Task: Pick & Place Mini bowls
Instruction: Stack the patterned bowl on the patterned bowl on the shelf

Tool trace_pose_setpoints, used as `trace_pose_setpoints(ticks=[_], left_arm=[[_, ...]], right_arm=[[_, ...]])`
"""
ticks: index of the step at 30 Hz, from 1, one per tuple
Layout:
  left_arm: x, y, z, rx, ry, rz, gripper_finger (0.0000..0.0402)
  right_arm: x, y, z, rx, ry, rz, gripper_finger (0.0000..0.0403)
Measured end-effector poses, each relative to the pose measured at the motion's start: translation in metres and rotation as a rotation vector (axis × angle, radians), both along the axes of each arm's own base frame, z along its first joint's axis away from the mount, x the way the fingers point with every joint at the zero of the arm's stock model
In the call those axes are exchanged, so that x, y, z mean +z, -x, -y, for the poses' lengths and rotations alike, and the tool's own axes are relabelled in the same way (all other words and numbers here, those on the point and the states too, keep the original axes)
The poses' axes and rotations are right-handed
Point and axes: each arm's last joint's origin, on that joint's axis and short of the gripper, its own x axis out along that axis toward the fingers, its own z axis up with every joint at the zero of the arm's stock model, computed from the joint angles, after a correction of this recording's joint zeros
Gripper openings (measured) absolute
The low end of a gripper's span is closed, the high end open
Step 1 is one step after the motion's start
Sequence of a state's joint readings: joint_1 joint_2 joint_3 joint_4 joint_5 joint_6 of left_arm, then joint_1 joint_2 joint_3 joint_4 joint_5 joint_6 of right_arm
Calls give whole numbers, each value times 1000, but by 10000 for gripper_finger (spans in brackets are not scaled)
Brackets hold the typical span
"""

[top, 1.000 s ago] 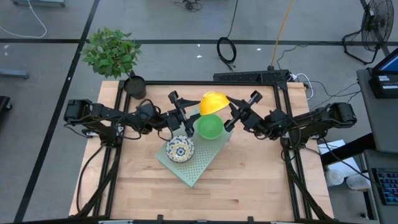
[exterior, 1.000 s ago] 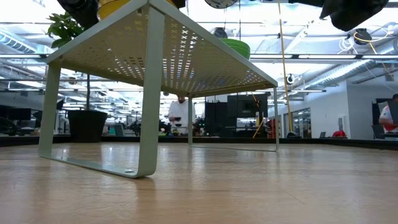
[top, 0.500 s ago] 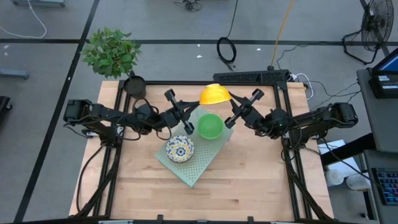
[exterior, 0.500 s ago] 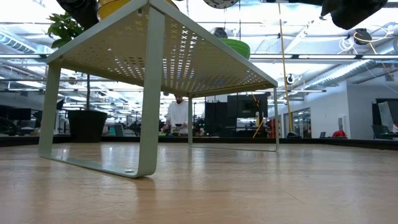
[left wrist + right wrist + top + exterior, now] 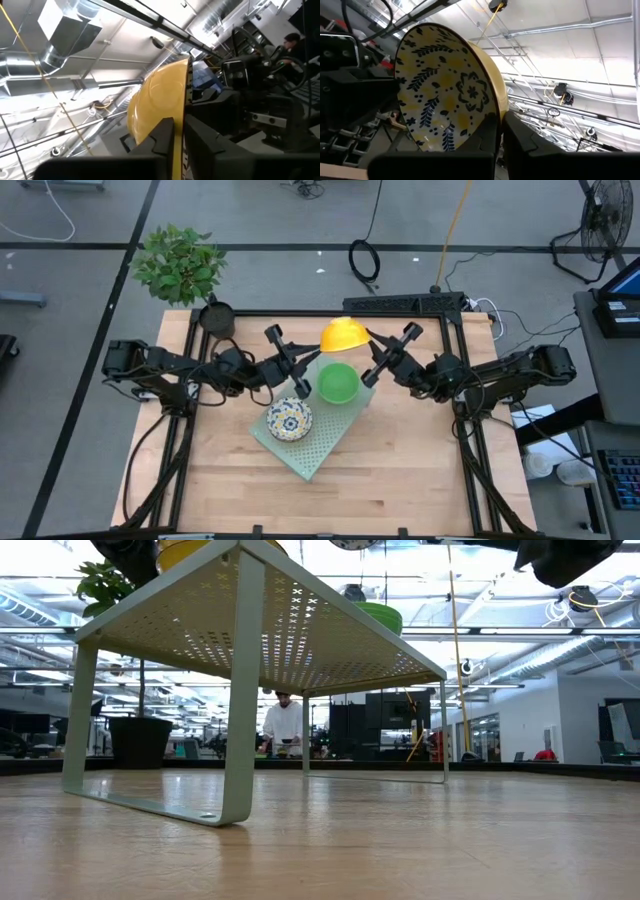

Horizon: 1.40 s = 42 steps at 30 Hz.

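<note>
A mini bowl, yellow outside (image 5: 343,333) and blue-yellow floral inside (image 5: 445,95), hangs in the air over the far part of the pale green perforated rack (image 5: 318,442). My left gripper (image 5: 318,351) and my right gripper (image 5: 369,343) are each shut on it from opposite sides. On the rack's top rest a plain green mini bowl (image 5: 338,382) and a second floral mini bowl (image 5: 289,419), each on its base. The low view shows the rack (image 5: 240,690) standing on legs, with the green bowl (image 5: 382,616) on top. My left gripper pinches the bowl's rim (image 5: 186,107), one finger on the yellow outer wall and one on the inner side. Its fingers slant up from the table's left. The bowl is lifted clear and tipped on edge, its outside toward this arm. My right gripper pinches the rim (image 5: 496,111) on the opposite side of the bowl, one finger (image 5: 487,132) on the floral inside and one on the yellow outside. Its fingers slant up from the table's right. The bowl's opening faces this arm.
A black plant pot (image 5: 217,318) with a leafy plant (image 5: 180,262) stands at the table's far left corner. A black frame (image 5: 452,380) runs along the table's edges. Bare wood (image 5: 400,470) lies on the near half and right of the rack.
The yellow floral bowl has shifted a little toward the table's far edge and tipped, so that more of its yellow outside faces up. Both arms have stayed about where they were.
</note>
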<state>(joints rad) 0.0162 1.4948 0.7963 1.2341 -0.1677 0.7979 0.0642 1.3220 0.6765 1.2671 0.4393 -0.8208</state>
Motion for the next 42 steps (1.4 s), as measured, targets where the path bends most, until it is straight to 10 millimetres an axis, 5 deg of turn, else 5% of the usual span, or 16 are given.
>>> trace_pose_setpoints(ticks=[22, 28, 37, 42], left_arm=[[-3, -2, -8, 20, 20, -34, 205], [-2, -1, -9, 37, 30, -27, 169], [2, 1, -12, 95, 91, 16, 29], [0, 1, -11, 113, 128, 15, 29]], right_arm=[[-5, -3, -4, 91, 7, -31, 4], [-5, -3, -4, 67, 10, -37, 4], [-15, -8, -8, 151, 29, -148, 1], [-19, -9, -13, 157, 27, -200, 1]])
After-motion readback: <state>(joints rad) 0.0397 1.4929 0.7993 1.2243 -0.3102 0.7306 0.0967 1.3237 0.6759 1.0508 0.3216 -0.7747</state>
